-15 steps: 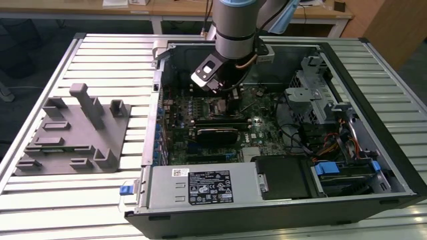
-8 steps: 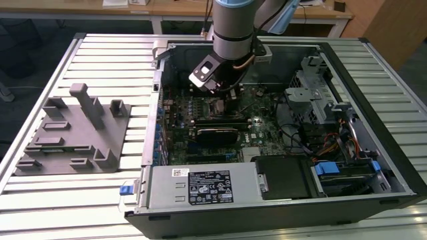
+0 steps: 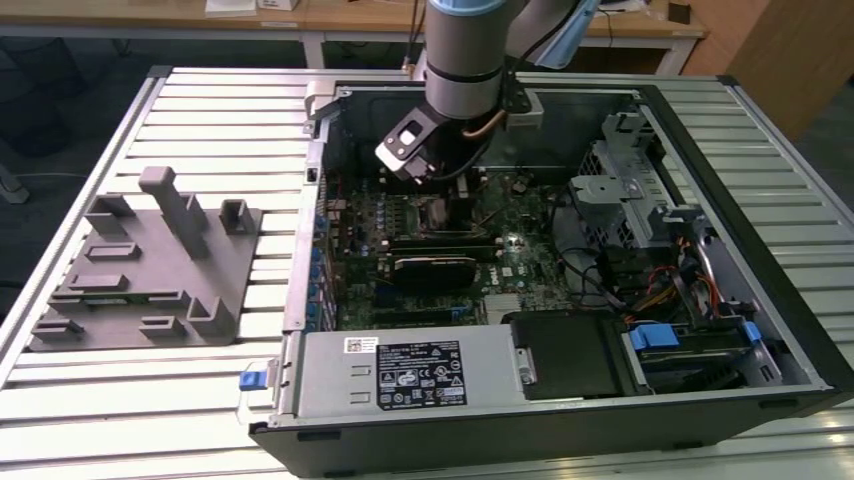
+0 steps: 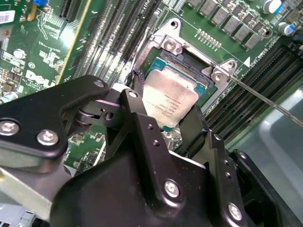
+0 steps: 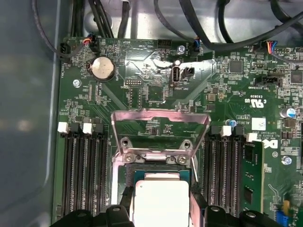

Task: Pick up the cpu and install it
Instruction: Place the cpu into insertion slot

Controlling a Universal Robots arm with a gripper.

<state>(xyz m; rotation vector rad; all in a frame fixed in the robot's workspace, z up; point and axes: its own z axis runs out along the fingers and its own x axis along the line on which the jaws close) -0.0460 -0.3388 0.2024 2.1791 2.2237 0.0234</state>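
The cpu point(image 4: 171, 100) is a flat square chip with a pale silver top, and my gripper point(image 4: 165, 113) is shut on it, a black finger point(image 4: 134, 105) on each of two opposite sides. It hangs slightly tilted right over the open motherboard socket point(image 4: 185, 60). In the first wrist view the cpu point(image 5: 161, 202) sits between the gripper point(image 5: 161, 210) fingers, just in front of the socket's raised metal load plate point(image 5: 161, 124). In the exterior view the gripper point(image 3: 445, 192) reaches down into the open computer case point(image 3: 561, 400) above the socket point(image 3: 441, 212).
Memory slots point(image 5: 83, 175) flank the socket on both sides. The thin socket lever point(image 4: 265, 101) sticks out beside it. A black card point(image 3: 434, 266), a power supply point(image 3: 400, 375), a drive cage point(image 3: 627, 200) and cables fill the case. A grey fixture point(image 3: 147, 265) lies at the exterior view's left.
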